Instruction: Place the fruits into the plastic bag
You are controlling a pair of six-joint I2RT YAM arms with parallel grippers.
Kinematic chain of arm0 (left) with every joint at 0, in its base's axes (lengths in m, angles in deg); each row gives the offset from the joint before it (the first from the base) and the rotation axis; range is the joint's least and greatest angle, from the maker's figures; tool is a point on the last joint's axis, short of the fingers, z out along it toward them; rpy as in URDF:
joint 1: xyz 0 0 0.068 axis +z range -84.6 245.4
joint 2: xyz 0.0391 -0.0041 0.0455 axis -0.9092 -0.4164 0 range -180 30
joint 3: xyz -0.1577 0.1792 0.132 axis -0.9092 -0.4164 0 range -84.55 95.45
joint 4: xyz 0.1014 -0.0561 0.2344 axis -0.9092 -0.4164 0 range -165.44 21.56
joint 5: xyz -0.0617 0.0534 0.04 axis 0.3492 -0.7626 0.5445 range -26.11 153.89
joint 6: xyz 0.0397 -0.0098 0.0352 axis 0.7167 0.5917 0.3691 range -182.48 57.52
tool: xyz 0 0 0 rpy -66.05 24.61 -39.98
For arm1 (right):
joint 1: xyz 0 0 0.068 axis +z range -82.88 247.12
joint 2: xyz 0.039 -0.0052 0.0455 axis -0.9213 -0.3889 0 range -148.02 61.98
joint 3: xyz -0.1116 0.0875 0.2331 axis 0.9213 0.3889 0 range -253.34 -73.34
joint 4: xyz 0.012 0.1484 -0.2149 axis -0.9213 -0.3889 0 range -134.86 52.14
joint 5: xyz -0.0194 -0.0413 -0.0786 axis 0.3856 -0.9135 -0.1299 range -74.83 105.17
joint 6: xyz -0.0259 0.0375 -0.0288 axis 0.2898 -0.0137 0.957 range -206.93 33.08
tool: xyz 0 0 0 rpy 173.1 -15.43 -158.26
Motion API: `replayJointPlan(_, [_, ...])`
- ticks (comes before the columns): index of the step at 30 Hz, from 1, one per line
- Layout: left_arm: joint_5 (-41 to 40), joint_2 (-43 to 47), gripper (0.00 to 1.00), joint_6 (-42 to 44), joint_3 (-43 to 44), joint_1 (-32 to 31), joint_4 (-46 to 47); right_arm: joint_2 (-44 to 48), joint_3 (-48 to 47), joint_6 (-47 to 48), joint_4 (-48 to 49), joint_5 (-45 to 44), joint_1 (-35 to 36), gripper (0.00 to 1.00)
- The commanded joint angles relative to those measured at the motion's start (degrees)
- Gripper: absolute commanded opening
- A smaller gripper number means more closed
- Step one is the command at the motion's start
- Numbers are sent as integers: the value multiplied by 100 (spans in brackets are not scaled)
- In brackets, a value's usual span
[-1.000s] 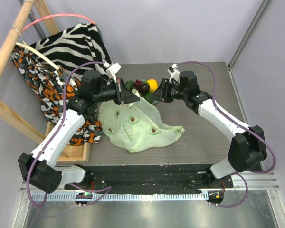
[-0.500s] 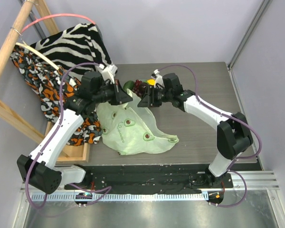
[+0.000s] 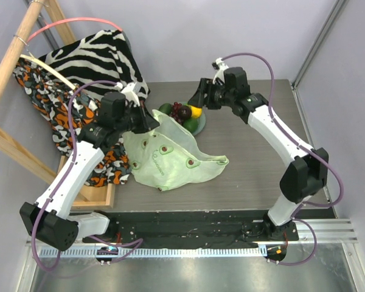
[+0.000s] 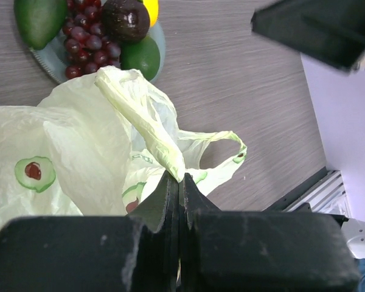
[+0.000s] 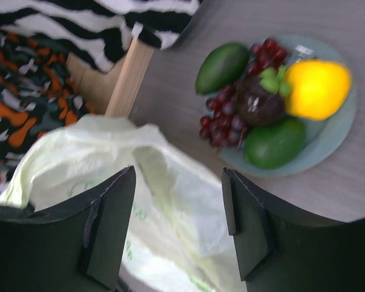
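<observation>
**Top view.** The left fingers (image 3: 151, 123) sit at the far left edge of the plastic bag (image 3: 170, 159). The bag hangs from the left fingers, just in front of the plate (image 3: 202, 125). The right fingers (image 3: 198, 100) hang above the far side of the plate. How far either pair is open cannot be read from this view.

**Left wrist view.** The left fingers (image 4: 178, 198) are fully closed, pinching a twisted handle strip of the plastic bag (image 4: 79, 134). The strip rises to them from the bag body. A second handle loop sticks out to the right. Beyond the bag, the plate (image 4: 160, 42) carries the avocado (image 4: 39, 18), grape bunch (image 4: 84, 42), dark round fruit (image 4: 126, 17), lemon (image 4: 151, 8) and lime (image 4: 140, 56).

**Right wrist view.** The right fingers (image 5: 109, 225) stand wide apart with nothing between them, and pale bag plastic lies below the gap. All five fruits rest on the plate, with the dark round fruit lying against the grape bunch beside the lemon. Unlike the left wrist view, this view also shows the zebra-striped cloth (image 5: 79, 24) and a wooden post (image 5: 129, 79) at the surface edge.
</observation>
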Motion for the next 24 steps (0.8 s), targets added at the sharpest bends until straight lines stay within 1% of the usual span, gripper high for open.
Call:
replayJointPlan(1, [-111, 87, 0, 213, 268, 58, -109, -600, -902, 221, -627, -1080, 43, 67])
replayJointPlan(5, [-67, 95, 0, 222, 251, 84, -101, -1197, -1762, 221, -996, -1583, 165, 68])
replayJointPlan(9, [-59, 122, 0, 310, 233, 75, -83, -1882, -2343, 204, -1295, -1987, 385, 68])
replayJointPlan(11, [-59, 96, 0, 354, 277, 84, -136, -2077, -2641, 46, -1426, -2513, 447, 69])
replayJointPlan(15, [-15, 60, 0, 389, 304, 84, -171, -2481, -3126, -218, -1681, -3084, 631, 68])
replayJointPlan(19, [-58, 95, 0, 381, 207, 75, -162, -2928, -3670, -438, -1989, -3499, 807, 68])
replayJointPlan(24, [-94, 157, 0, 389, 110, 75, -145, -3272, -4031, -991, -2332, -3728, 878, 68])
